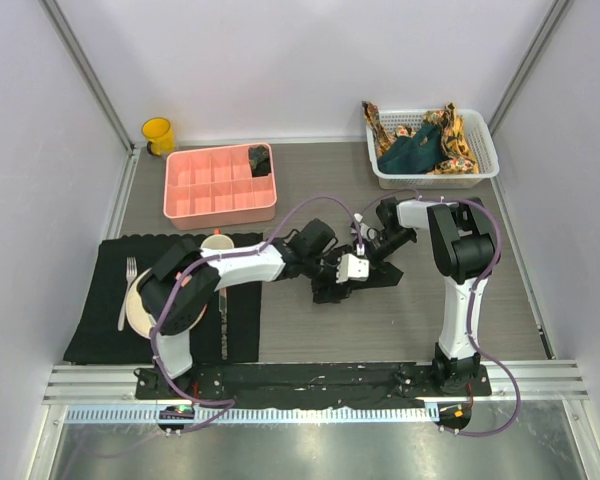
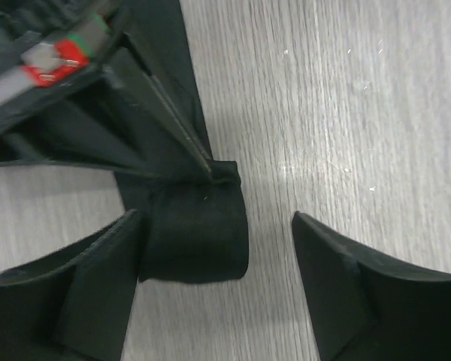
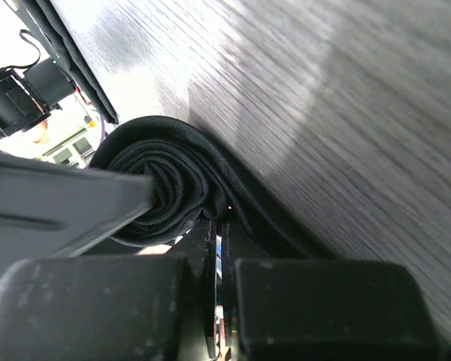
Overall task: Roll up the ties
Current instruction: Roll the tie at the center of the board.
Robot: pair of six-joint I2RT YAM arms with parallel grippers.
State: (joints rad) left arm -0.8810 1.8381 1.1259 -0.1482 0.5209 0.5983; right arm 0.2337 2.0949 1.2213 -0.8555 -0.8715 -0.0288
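Closest to the lens, the right gripper (image 3: 219, 226) has its fingers pressed together, nipping a fold of the black tie (image 3: 161, 188) at the edge of its tightly wound roll. The gripper body blocks the lower part of that wrist view. Grey wood-grain table (image 1: 400, 330) carries everything; the roll sits near its centre, with an unrolled length lying flat, partly hidden beneath the right gripper. Left gripper (image 2: 214, 218) is spread wide across the roll: one finger (image 2: 98, 286) touches an end, the other stands apart. Black mat (image 1: 100, 320) lies at the near left; its plate (image 1: 138, 300) and cream cup (image 1: 217, 243) are partly covered by the left arm, with a fork (image 1: 128, 285) beside the plate. Pink compartment tray (image 1: 185, 190) stands behind the mat, a dark bundle (image 1: 259, 160) in its far-right cell. White basket (image 1: 485, 140) at far right holds a teal tie (image 1: 412, 150) and orange-yellow patterned ties (image 1: 458, 140). Yellow mug (image 1: 158, 135) stands at the far-left corner.
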